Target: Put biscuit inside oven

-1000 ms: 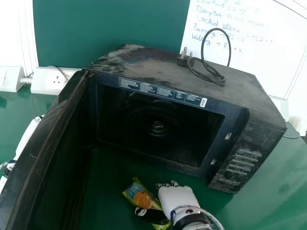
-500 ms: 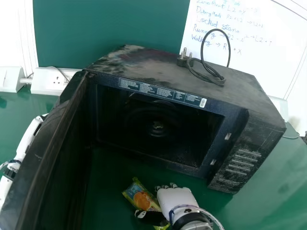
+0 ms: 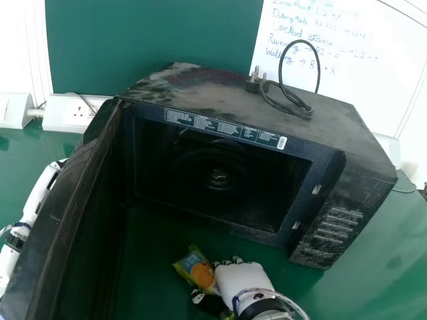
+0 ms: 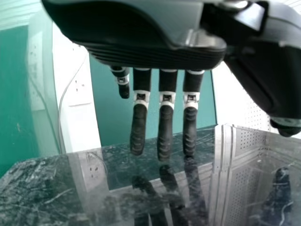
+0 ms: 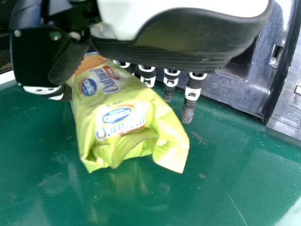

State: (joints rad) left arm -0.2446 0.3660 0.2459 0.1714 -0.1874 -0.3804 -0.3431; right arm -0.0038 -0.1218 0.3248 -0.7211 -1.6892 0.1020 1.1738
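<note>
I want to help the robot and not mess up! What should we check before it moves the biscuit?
1. Oven door open: ok.
2. Right hand at the biscuit pack: ok, thumb and fingers on opposite sides.
3. Grip tight enough: cannot tell.
4. Pack inside the oven: not ok, it's out in front.
5. Left hand out of the opening: ok, it's by the door.

Before me, a green table (image 3: 363, 273) carries the black oven (image 3: 200, 87) and, near its back, a white socket box (image 3: 63, 112). The biscuit packet (image 3: 200, 272) perhaps touches the tabletop too; I can't quite tell.
</note>
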